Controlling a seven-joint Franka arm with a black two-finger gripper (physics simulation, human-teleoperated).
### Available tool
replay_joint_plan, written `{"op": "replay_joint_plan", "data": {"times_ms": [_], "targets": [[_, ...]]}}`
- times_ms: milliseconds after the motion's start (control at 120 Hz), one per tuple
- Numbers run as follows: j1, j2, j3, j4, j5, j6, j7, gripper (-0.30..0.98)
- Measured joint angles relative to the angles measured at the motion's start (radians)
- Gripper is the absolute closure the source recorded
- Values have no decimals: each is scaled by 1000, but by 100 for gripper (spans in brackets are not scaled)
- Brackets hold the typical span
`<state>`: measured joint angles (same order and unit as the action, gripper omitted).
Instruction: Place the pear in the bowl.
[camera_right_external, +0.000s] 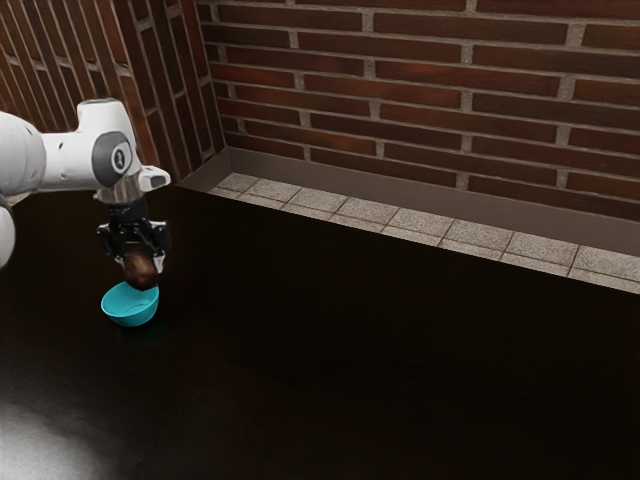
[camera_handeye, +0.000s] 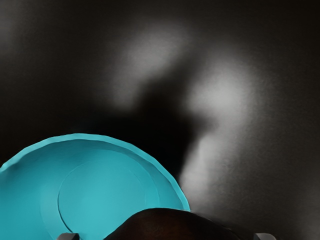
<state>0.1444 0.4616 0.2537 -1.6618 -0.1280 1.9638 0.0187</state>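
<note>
Held up near the bowl's rim, my gripper (camera_right_external: 140, 258) is shut on the brown pear (camera_right_external: 141, 272), which hangs below the fingers in the exterior view. The turquoise bowl (camera_right_external: 130, 309) stands upright on the table just beneath, with the pear's lower end overlapping its far rim in that view. In the wrist view the gripper (camera_handeye: 166, 237) has the dark pear (camera_handeye: 167, 225) between its fingertips, and the pear covers part of the bowl (camera_handeye: 105, 185). The bowl's visible inside holds nothing.
The dark table (camera_right_external: 360, 350) stretches toward the exterior view's right. Behind it run a pale tiled strip (camera_right_external: 390, 220) and a brick wall (camera_right_external: 420, 90).
</note>
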Motion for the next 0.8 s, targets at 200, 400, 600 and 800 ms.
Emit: {"op": "replay_joint_plan", "data": {"times_ms": [200, 400, 600, 800], "targets": [[58, 24, -8, 2, 9, -11, 31, 32], [58, 26, -8, 3, 10, -16, 57, 22], [51, 18, -8, 3, 17, -19, 77, 9], [-13, -87, -5, -3, 18, -38, 96, 4]]}}
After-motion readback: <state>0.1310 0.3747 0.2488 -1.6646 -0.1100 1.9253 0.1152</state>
